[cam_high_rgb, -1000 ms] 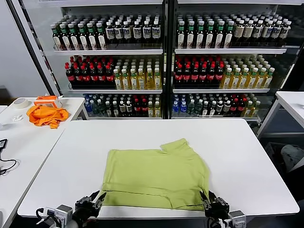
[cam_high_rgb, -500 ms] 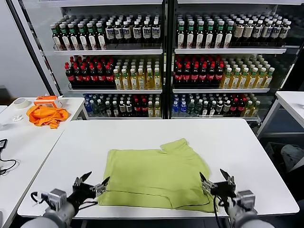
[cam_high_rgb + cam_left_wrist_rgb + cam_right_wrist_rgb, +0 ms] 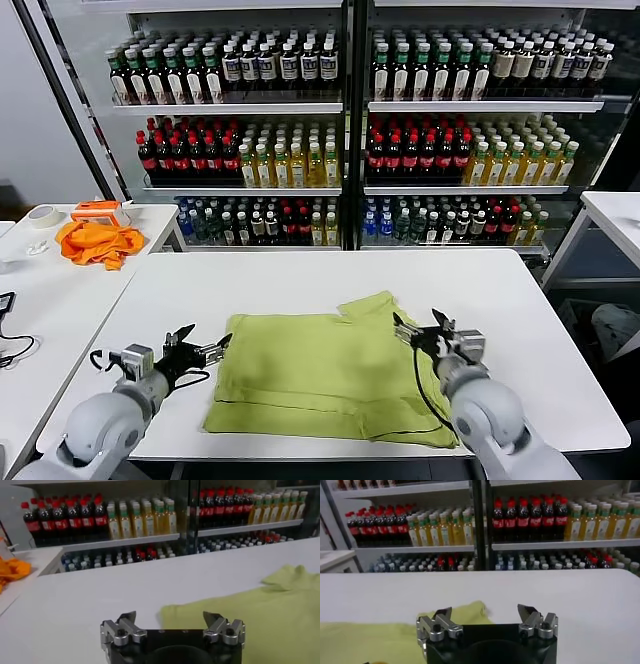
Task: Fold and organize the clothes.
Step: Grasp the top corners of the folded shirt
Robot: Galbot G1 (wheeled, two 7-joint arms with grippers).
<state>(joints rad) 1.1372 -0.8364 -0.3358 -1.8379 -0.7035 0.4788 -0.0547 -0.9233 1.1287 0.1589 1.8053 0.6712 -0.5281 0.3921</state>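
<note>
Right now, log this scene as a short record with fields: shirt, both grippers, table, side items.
shirt: light green T-shirt, partly folded, flat on the table
left gripper: left gripper, open, at the shirt's left edge, holding nothing
right gripper: right gripper, open, over the shirt's right side, holding nothing
table: white table
side items: orange cloth on the side table

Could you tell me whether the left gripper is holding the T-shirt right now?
No, the left gripper is open and holds nothing; the T-shirt lies flat beyond it.
</note>
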